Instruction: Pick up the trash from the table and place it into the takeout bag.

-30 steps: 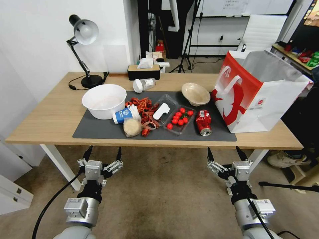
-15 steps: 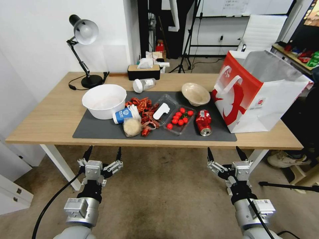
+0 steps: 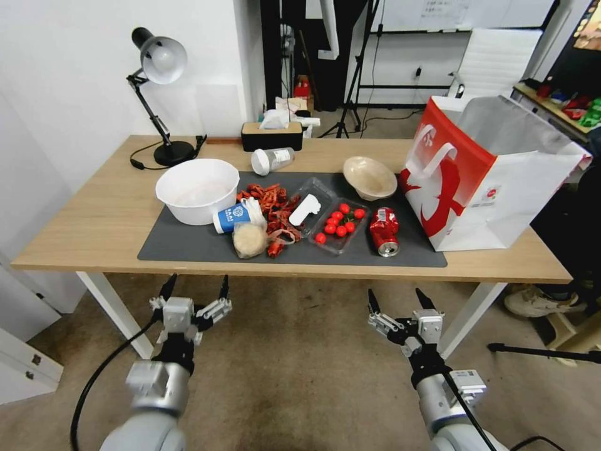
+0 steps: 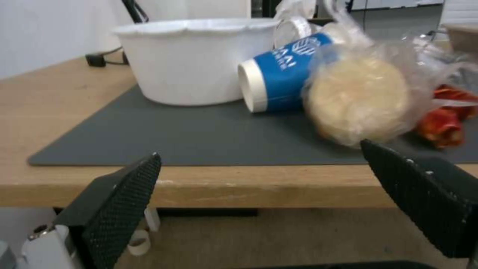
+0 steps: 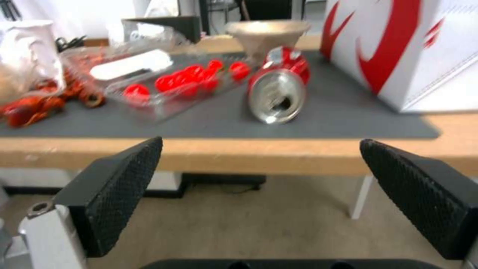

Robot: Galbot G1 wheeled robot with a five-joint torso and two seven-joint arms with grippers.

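A: Light wood is what we see first: the table (image 3: 94,232) with its dark grey mat (image 3: 188,247) spread across the middle, white legs below.

B: And our two grippers? We find the left gripper (image 3: 195,289) at about seven o'clock in the head view, below the table's front edge and over the carpet, fingers spread apart with nothing between them. The right gripper (image 3: 400,299) sits near five o'clock, also below the edge, its fingers likewise spread and empty.

A: Where does the trash lie? We see the crushed red drink can (image 3: 383,230) on its side on the mat, at three o'clock from the mat's centre, just beside the takeout bag (image 3: 482,181). From the right wrist its open end (image 5: 276,96) faces us.

B: The bag stands upright at three o'clock on the table, mouth open, silvery lining showing.

A: The beige shallow bowl (image 3: 369,176) sits at the mat's far edge, twelve o'clock from the can. The blue-and-white paper cup (image 3: 233,217) lies tipped over against the white bowl (image 3: 196,190); the clear plastic bag with the beige lump (image 3: 249,239) lies just at its five o'clock.

B: The left wrist view puts that lump (image 4: 358,99) and cup (image 4: 281,74) straight ahead of us. The white-lidded jar (image 3: 270,160) lies on its side, by the tissue box (image 3: 271,134).
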